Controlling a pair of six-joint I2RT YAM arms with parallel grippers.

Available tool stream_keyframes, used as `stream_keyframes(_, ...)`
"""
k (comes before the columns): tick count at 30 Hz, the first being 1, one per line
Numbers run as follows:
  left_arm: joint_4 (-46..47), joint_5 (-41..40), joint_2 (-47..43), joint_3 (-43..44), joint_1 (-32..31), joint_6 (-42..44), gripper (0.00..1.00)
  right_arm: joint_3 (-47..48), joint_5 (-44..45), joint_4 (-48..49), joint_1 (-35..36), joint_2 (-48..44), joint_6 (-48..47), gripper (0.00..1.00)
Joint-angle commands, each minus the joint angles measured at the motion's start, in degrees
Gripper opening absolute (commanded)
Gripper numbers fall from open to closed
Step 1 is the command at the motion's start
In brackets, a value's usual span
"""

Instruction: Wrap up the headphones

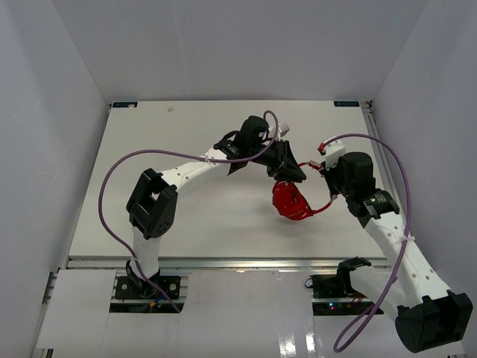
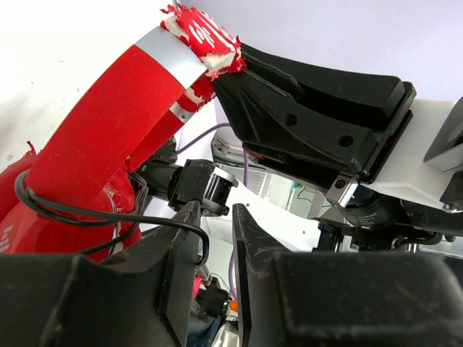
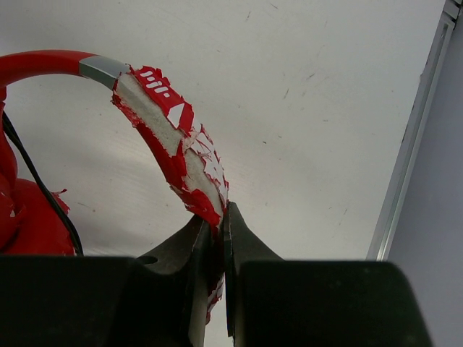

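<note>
The red headphones (image 1: 289, 200) hang above the table's right half, ear cups low. My right gripper (image 1: 322, 160) is shut on the frayed, peeling middle of the headband (image 3: 170, 126), which rises from its jaws (image 3: 217, 217). An ear cup (image 3: 29, 224) and the thin black cord (image 3: 43, 191) show at the left of the right wrist view. My left gripper (image 1: 292, 173) is right beside the headband (image 2: 108, 137). Its jaws (image 2: 215, 213) stand a narrow gap apart. The cord (image 2: 65, 210) runs round the headphones and loops over the tip of the left finger (image 2: 184, 238). Where the cord ends is hidden.
The white table (image 1: 186, 216) is walled in by white panels, with a metal rail (image 3: 412, 144) along its right edge. Purple robot cables (image 1: 112, 171) arch over both arms. The right gripper's black body (image 2: 311, 123) is close in front of my left wrist camera.
</note>
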Motion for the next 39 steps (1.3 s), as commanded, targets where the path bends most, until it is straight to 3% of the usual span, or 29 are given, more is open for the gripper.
stream_keyframes(1, -1.6, -1.4, 0.3, 2.3, -0.7, 0.7, 0.35, 1.0, -1.6, 4.8, 0.3, 0.2, 5.5, 0.08)
stream_keyframes(16, -7.6, -6.4, -0.5, 4.5, -4.5, 3.1, 0.40, 4.3, 4.1, 5.5, -0.9, 4.7, 14.9, 0.08)
stream_keyframes(32, -7.6, -8.3, -2.2, 0.1, -9.4, 4.2, 0.40, 6.7, -0.3, 5.7, -4.7, 6.3, 20.2, 0.08)
stream_keyframes(39, -8.5, -10.7, -11.4, -9.1, -10.8, 6.8, 0.54, 6.8, -2.1, 7.3, -5.9, 7.0, 20.7, 0.08)
